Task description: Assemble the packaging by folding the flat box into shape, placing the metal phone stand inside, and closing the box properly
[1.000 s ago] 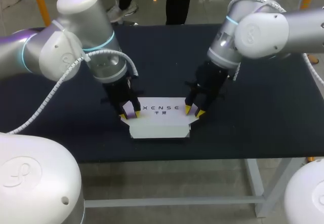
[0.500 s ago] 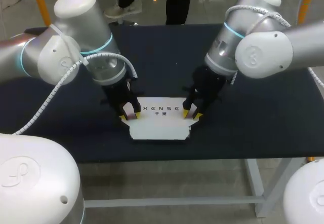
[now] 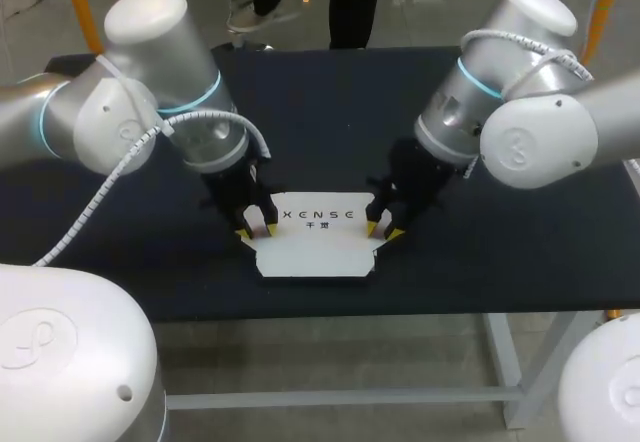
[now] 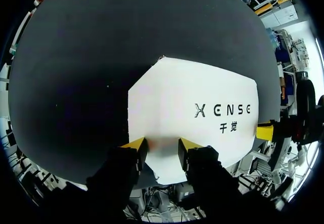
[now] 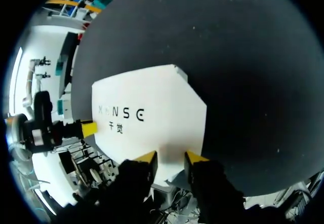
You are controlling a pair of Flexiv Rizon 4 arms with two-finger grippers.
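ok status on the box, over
Left gripper and right gripper open, tips on the box's ends. Box flat on table. Nothing in the way.

The box (image 3: 315,250) lies on the table (image 3: 330,112) near its front edge, left jaws at its left end, right jaws at its right.

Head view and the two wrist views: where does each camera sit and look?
Head view: above, behind the robot, looking down on the dark table and the flat white cardboard box; left arm, right arm show.
Left wrist view: on the left wrist, looking along the left fingers onto the box.
Right wrist view: likewise, along the right fingers.
Shared: each wrist view sees the box and the other arm's yellow tip.
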